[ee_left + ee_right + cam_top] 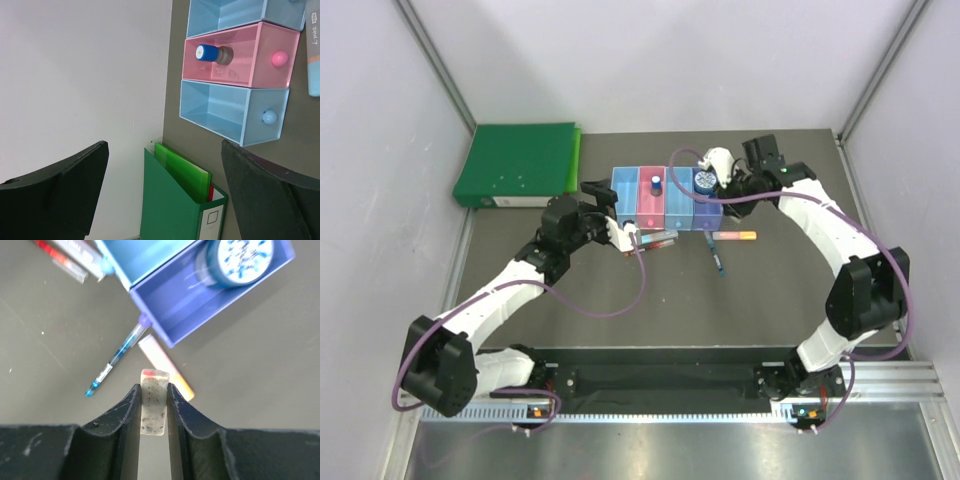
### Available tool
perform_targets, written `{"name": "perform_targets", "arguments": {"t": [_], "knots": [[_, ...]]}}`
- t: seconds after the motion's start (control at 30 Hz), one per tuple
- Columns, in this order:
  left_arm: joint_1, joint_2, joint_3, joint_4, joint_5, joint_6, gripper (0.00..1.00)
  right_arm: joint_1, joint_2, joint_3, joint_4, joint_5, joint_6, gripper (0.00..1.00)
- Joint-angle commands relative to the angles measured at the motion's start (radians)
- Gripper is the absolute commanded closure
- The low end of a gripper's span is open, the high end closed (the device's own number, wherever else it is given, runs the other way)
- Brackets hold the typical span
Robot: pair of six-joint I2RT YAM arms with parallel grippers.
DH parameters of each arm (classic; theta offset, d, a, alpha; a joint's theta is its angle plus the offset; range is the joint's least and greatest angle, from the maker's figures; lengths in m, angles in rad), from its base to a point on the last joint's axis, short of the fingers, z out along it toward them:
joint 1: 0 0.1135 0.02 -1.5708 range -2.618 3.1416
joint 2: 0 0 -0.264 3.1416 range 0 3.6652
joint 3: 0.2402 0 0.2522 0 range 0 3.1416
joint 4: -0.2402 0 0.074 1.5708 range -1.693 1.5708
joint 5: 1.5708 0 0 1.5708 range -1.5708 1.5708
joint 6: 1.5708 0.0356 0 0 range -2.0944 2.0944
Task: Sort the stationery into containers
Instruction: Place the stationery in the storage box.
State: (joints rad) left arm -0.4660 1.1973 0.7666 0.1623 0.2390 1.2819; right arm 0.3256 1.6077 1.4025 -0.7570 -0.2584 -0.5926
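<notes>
The containers are a joined row of light blue, pink, light blue and purple bins. The blue-white bottle lies in the pink bin. The round blue reel lies in the purple bin. My right gripper is shut on the tiny pale block, above the table beside the purple bin. The orange-pink marker, dark blue pen and red-blue pen lie on the table. My left gripper is open and empty beside the leftmost bin.
The big green binder lies at the back left, and shows between the left fingers in the left wrist view. White walls close in the table on the left, back and right.
</notes>
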Motion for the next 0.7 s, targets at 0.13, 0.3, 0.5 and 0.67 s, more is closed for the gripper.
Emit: {"name": "perform_targets", "arguments": {"t": [0.13, 0.3, 0.5, 0.67], "knots": [[0.004, -0.025, -0.016, 0.072, 0.011, -0.009, 0.01, 0.012, 0.110, 0.193, 0.019, -0.033, 0.017, 0.84], [0.006, -0.030, -0.020, 0.075, 0.003, -0.009, 0.01, 0.018, 0.207, 0.263, 0.067, -0.031, 0.017, 0.84], [0.006, -0.022, -0.026, 0.098, -0.009, -0.024, 0.01, 0.032, 0.281, 0.280, 0.119, -0.036, 0.022, 0.84], [0.009, -0.015, -0.026, 0.100, -0.006, -0.024, 0.01, 0.041, 0.319, 0.271, 0.154, -0.030, 0.025, 0.84]]}}
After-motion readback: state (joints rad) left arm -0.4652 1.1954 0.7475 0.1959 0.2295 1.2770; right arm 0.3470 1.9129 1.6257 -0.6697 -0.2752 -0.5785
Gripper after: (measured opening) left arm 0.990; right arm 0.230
